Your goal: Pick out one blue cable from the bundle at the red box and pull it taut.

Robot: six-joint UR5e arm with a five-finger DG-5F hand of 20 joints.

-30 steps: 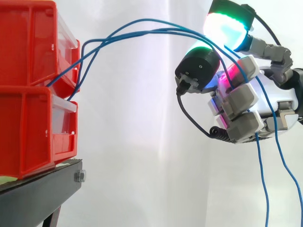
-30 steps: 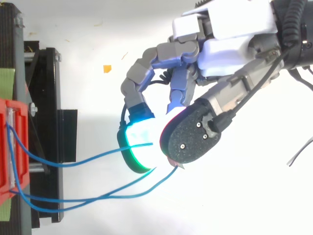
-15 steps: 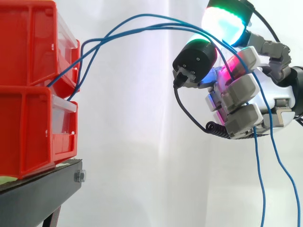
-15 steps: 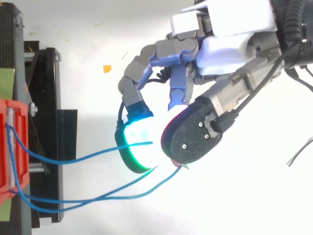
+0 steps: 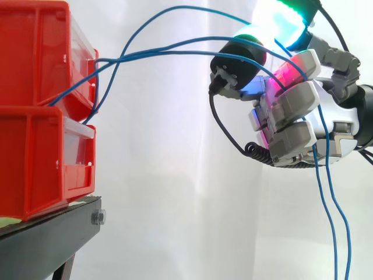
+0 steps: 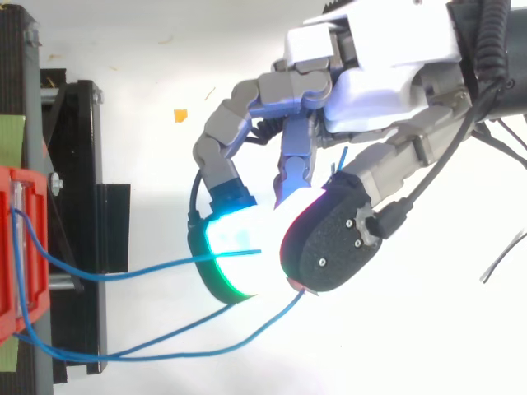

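Several thin blue cables [image 5: 169,53] leave the gap between two stacked red bins [image 5: 35,58] at the left and arch right to my hand [image 5: 291,111]. One cable [image 5: 175,9] loops higher than the rest. The hand's fingers are curled, and the cables pass between the black thumb pad [image 5: 239,61] and the glowing fingertips [image 5: 285,23], then hang down past the palm [image 5: 332,233]. From above, one cable [image 6: 148,267] ends at the green-glowing fingertip [image 6: 230,247], pinched against the thumb pad [image 6: 338,243]; another [image 6: 189,350] sags below and runs under the thumb.
The bins rest on a black stand [image 5: 46,239], with its frame [image 6: 78,164] at the left in the top view. A white curtain lies behind. A small orange scrap [image 6: 180,115] sits on the white floor.
The hand has risen and tilted a little. The cables came up with it; the top one arches higher and the others run flatter from the bins.
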